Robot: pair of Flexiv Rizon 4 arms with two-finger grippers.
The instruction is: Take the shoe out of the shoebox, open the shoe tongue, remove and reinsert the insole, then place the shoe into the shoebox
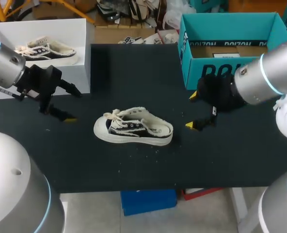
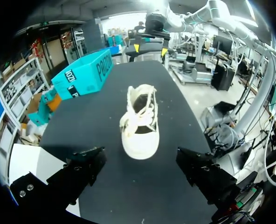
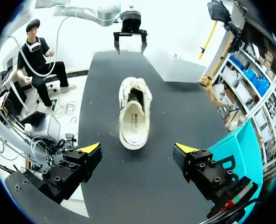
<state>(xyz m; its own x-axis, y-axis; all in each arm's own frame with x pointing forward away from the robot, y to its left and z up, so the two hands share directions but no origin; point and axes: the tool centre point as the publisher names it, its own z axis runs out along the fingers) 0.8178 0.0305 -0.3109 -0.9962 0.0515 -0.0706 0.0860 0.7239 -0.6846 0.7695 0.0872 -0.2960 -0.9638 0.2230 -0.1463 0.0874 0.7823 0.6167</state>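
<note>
- Shoe [image 1: 134, 127], white with dark side panels and white laces, lies upright on its sole near the middle of the black table [image 1: 231, 160], outside of any box.
- It sits between the two grippers and touches neither of them.
- Its toe end points to the left gripper [image 1: 73, 106] and its open heel end points to the right gripper [image 1: 191, 110].
- The left gripper hangs above the table near the toe, with its two fingers spread wide and nothing between them.
- In the left wrist view the toe of the shoe [image 2: 140, 123] lies just ahead of the gap between the fingers.
- The right gripper is also spread wide and grips nothing. In the right wrist view the heel [image 3: 134, 114] is ahead of its yellow tips, and a pale insole shows inside the shoe.
- The teal shoebox [image 1: 221, 73] stands open at the table's back right, behind the right gripper.
- A white box [image 1: 83, 58] at the back left holds a second shoe [image 1: 46, 50].
</note>
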